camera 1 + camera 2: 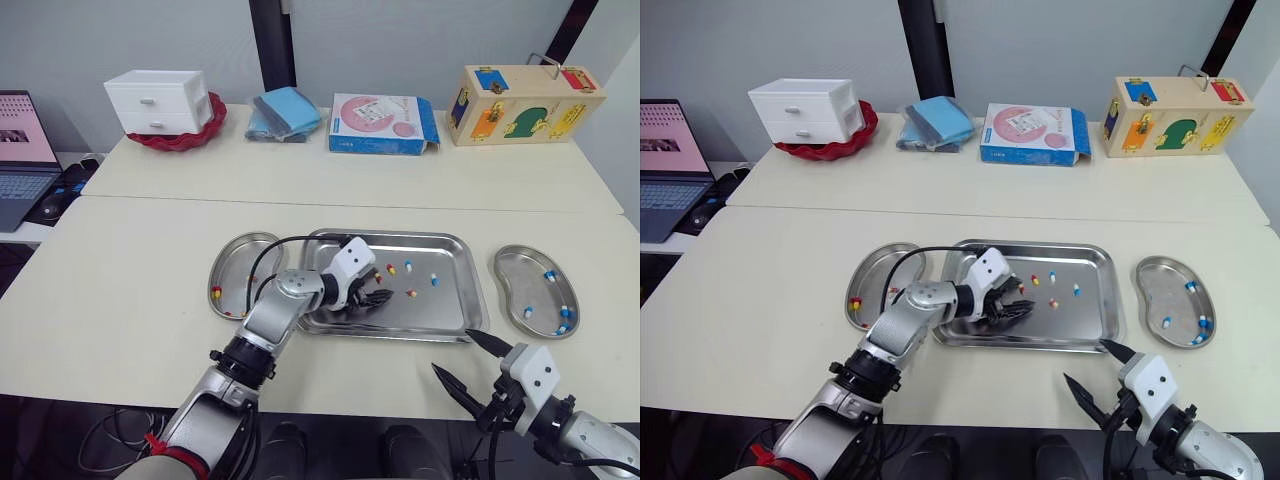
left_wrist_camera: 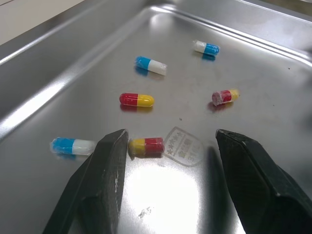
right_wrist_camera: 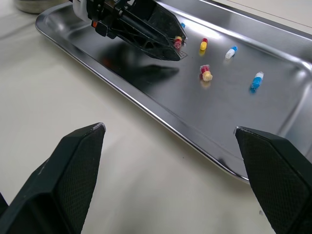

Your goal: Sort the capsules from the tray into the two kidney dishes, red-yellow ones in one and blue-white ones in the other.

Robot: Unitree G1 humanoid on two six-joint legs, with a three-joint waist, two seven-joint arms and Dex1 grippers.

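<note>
The steel tray (image 1: 400,237) sits mid-table with a few capsules on it. My left gripper (image 1: 375,298) is down inside the tray, open, with a red-yellow capsule (image 2: 146,146) lying just inside one finger (image 2: 109,165). Close by lie a blue-white capsule (image 2: 73,146), another red-yellow one (image 2: 136,100) and others further off. The left kidney dish (image 1: 248,258) holds red-yellow capsules (image 1: 215,293). The right kidney dish (image 1: 520,285) holds blue-white capsules (image 1: 565,312). My right gripper (image 1: 455,352) hovers open and empty over the table's front edge, near the tray's front right corner.
Along the back stand a white drawer box (image 1: 160,100) in a red bowl, folded blue cloths (image 1: 285,112), a flat blue-and-pink box (image 1: 383,123) and a wooden latch box (image 1: 522,103). A laptop (image 1: 22,150) sits on the side desk at left.
</note>
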